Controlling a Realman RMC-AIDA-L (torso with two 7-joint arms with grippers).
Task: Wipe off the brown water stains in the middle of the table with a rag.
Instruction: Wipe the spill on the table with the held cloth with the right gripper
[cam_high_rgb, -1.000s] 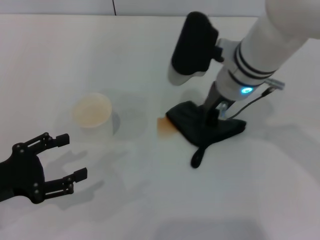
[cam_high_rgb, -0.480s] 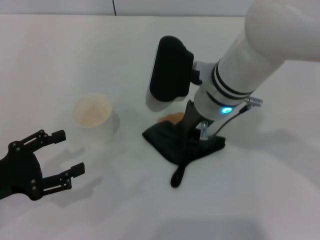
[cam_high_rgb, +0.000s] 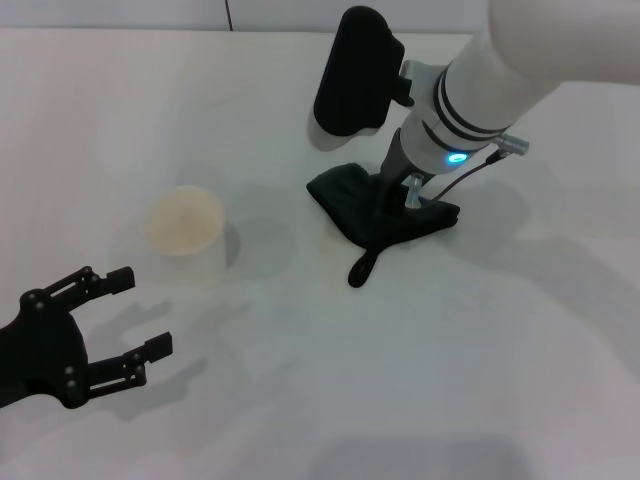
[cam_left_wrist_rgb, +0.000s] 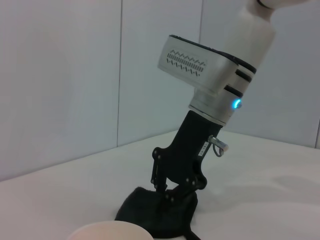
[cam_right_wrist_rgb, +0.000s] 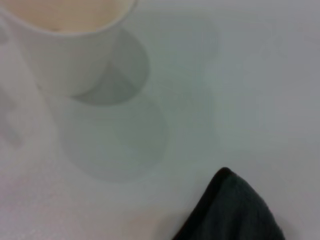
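Dark green-black rag (cam_high_rgb: 380, 215), plain, with a loop tag of the same dark colour. White table (cam_high_rgb: 480, 350), smooth and without pattern, only soft grey shadows. Faint pale brown trace of stains (cam_high_rgb: 328, 240) just beside the rag. White cup (cam_high_rgb: 186, 235), pale beige inside. Black left gripper (cam_high_rgb: 118, 318). Right gripper (cam_left_wrist_rgb: 170, 192) black too, under a white wrist with dark rings, a small blue light and a zigzag line pattern on its grey-white housing.
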